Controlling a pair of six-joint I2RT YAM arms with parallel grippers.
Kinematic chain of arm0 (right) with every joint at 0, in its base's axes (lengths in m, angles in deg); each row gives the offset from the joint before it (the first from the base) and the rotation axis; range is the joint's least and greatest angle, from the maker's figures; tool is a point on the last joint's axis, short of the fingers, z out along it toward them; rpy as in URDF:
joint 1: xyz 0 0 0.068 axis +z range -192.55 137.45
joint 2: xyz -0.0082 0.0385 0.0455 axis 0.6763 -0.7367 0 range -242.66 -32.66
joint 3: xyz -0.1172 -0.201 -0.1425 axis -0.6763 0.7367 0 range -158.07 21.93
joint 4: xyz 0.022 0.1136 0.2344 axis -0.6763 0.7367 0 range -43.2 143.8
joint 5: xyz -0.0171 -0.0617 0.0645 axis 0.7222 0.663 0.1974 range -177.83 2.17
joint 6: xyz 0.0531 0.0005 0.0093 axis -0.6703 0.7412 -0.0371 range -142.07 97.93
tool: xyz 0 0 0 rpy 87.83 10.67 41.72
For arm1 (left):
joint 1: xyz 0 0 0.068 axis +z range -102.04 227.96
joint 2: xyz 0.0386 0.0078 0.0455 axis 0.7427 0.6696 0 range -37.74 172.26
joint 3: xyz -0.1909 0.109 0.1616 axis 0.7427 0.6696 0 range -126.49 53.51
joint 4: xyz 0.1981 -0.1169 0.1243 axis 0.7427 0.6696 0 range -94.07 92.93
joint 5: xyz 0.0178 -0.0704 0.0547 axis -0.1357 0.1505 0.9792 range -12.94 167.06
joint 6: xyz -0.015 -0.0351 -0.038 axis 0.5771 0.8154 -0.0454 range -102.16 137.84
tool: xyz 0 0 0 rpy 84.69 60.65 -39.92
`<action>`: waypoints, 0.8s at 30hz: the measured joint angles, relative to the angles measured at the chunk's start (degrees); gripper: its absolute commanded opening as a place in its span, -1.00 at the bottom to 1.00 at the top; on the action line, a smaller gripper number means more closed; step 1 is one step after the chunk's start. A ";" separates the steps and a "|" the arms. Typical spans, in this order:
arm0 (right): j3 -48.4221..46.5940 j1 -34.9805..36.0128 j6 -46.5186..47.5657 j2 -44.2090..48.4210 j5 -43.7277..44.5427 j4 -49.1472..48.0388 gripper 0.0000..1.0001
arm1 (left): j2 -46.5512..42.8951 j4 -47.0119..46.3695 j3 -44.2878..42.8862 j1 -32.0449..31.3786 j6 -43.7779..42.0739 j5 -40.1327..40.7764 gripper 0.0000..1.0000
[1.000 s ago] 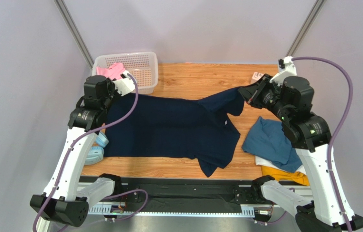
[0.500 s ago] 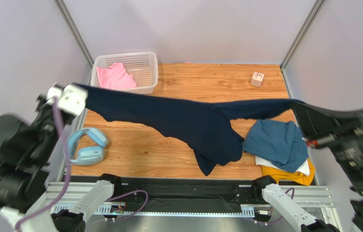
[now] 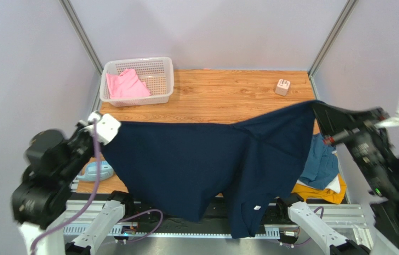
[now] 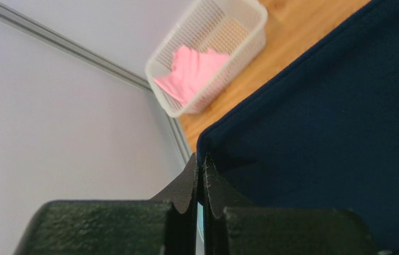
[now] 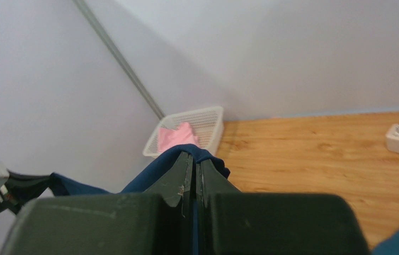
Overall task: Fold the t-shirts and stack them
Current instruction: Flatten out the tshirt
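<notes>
Navy tee [image 3: 185, 159] swung up, hangs spread | my L gripper [image 4: 200, 163] + R gripper [image 5: 194, 159] pinch its corners | no fold yet; pink tee [image 3: 126, 85] in basket [image 3: 161, 66]

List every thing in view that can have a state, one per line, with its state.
navy t-shirt: unfolded, lifted, stretched between both end effectors, hanging loose.
left end effector: shut on one corner of it.
right end effector: shut on the other corner.
pink t-shirt: crumpled in the basket.
teal t-shirt: top of the right pile, partly hidden.
white t-shirt: under the teal.
mustard t-shirt: bottom of the pile.
</notes>
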 measured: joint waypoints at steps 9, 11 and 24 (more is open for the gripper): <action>11.98 -3.15 1.55 -26.40 9.33 -8.31 -1.00 | 14.23 -22.51 29.49 0.02 -9.60 8.31 -1.00; 13.75 -5.77 1.11 -33.38 8.68 -10.21 -1.00 | 21.92 -27.74 30.45 0.33 -12.04 9.99 -1.00; 11.13 -11.17 0.31 -53.99 5.70 -11.65 -1.00 | 61.92 -51.67 18.01 3.67 -24.26 18.75 -1.00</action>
